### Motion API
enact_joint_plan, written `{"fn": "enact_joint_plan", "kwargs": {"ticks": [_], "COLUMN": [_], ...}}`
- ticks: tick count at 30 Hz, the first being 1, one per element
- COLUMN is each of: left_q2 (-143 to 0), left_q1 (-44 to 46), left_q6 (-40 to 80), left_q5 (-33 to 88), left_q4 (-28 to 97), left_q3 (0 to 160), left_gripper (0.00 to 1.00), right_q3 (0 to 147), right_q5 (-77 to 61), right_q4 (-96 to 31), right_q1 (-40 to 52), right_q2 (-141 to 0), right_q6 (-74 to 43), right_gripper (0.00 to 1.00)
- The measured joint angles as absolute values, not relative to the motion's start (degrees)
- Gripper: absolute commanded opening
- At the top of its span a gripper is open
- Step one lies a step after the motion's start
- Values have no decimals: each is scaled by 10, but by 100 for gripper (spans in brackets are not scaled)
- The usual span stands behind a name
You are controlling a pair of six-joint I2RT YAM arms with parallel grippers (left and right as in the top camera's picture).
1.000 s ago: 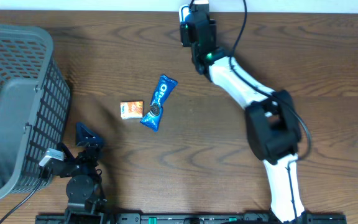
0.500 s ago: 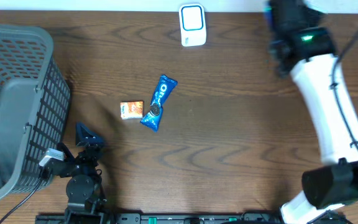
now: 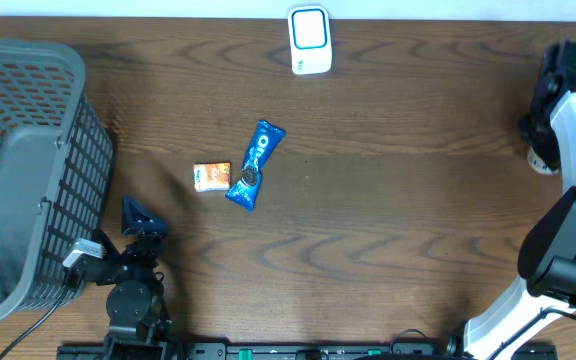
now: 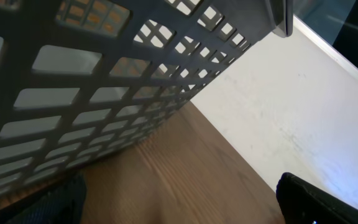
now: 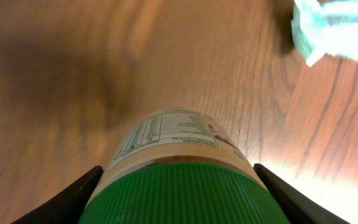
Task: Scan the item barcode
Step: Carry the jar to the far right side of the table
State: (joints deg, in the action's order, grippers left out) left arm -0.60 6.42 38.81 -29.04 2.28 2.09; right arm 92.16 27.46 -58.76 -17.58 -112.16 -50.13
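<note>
A jar with a green ribbed lid (image 5: 185, 196) and a printed label (image 5: 166, 134) fills the right wrist view. My right gripper (image 5: 182, 202) is shut on it, a black finger (image 5: 64, 199) against each side of the lid. From overhead that gripper (image 3: 540, 138) hangs at the table's far right edge, and the jar (image 3: 541, 160) shows as a pale patch below it. The white scanner (image 3: 309, 40) with a blue face stands at the back middle. Near the basket, my left gripper (image 3: 138, 225) is open with nothing between its fingers.
A grey mesh basket (image 3: 28, 170) takes up the left side, and its wall (image 4: 73, 81) fills the left wrist view. A blue snack packet (image 3: 255, 165) and a small orange packet (image 3: 211, 176) lie mid-table. A blurred pale teal shape (image 5: 337, 31) sits at the right wrist view's top right.
The right arm has swung from the scanner at the back middle to the far right edge, carrying the jar. The left arm has not moved.
</note>
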Motion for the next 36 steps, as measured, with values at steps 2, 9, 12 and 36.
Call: {"fn": "enact_joint_plan", "kwargs": {"ticks": [2,9,12,36], "left_q2": [-6,-6,-6,-6], "left_q1": [64,64,64,64], "left_q6": [388,388,388,388], "left_q5": [-291,-290,-291,-291], "left_q4": [23,23,23,23], "left_q3": [21,21,21,21], "left_gripper": [98,98,98,98], "right_q3": [897,812,790,845], "right_q5": [275,277,277,233], "right_q4": [-561,-422,-376,-339], "right_q1": [-191,-253,-273,-371], "right_q2": [-1125,-1129,-1129,-1006], "right_q6": [-526,-584,-593,-453], "right_gripper": [50,57,69,99]}}
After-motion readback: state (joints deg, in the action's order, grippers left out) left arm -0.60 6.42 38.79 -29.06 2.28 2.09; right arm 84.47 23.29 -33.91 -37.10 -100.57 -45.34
